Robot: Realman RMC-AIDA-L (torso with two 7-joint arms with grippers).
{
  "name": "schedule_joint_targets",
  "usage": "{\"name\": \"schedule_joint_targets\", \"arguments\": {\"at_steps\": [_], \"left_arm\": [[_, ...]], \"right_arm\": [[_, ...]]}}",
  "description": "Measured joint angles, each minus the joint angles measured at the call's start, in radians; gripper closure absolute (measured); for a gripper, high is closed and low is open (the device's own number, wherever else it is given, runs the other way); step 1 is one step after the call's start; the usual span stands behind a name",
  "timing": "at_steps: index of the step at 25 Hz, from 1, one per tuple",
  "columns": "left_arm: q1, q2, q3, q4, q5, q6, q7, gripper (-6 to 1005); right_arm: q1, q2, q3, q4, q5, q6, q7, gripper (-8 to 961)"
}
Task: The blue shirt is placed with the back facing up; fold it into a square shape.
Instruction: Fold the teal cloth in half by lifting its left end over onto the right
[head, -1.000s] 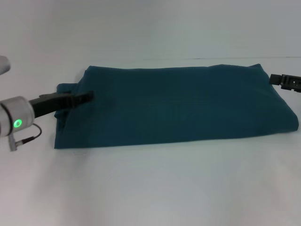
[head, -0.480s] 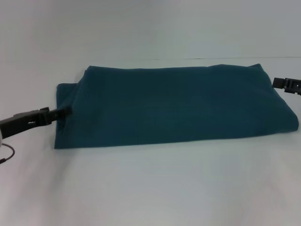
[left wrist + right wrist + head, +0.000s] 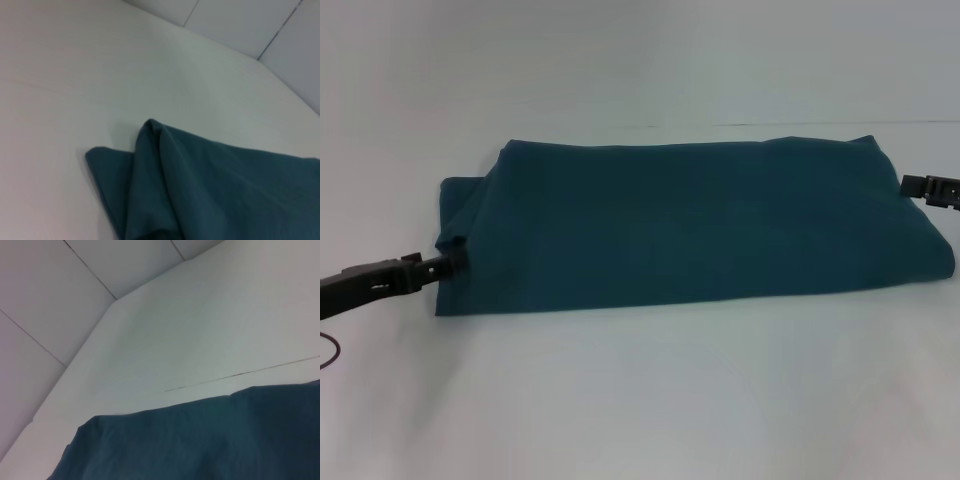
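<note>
**Blue shirt folded into a long strip, a gripper at each end**

The blue shirt (image 3: 690,225) lies on the white table (image 3: 640,400). It is folded into a long, wide strip that runs from the robot's left to its right. Only the plain side shows. The near edge is straight. The far edge is straight too. At the left end, a smaller flap of cloth (image 3: 460,205) sticks out from under the top layer, so that end looks stepped and a bit bumpy. The right end is rounded and thick, like a soft fold.

The left gripper (image 3: 448,264) comes in low from the left side. Its dark tip is over the left edge of the shirt, close to the near corner, just in front of the flap. The cloth puckers a little beneath the tip. I cannot tell if its fingers are together, apart, or pinching the cloth.

The right gripper (image 3: 932,188) is at the right edge of the head view. It sits just beside the right end of the shirt, near the far corner. Only a small dark part of it shows. I cannot tell if it is touching the cloth, or if its fingers are apart or together.

The left wrist view shows the stepped corner of the shirt (image 3: 200,190) with soft folds in it. The right wrist view shows a smooth edge of the shirt (image 3: 200,440) on the table (image 3: 200,330).
</note>
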Motion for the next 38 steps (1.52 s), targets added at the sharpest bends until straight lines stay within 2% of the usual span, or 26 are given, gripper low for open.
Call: {"name": "schedule_joint_targets", "arguments": {"at_steps": [16, 35, 38], "left_arm": [[-0.014, -0.003, 0.028, -0.057, 0.037, -0.031, 0.042, 183], [-0.032, -0.002, 0.065, -0.063, 0.039, -0.056, 0.045, 195], [-0.033, -0.002, 0.065, -0.063, 0.039, -0.063, 0.041, 341]], "right_arm": [[0.001, 0.0, 0.0, -0.001, -0.001, 0.001, -0.002, 179], [-0.003, 0.005, 0.0, 0.0, -0.001, 0.001, -0.002, 201], [-0.003, 0.005, 0.0, 0.0, -0.001, 0.0, -0.001, 218]]}}
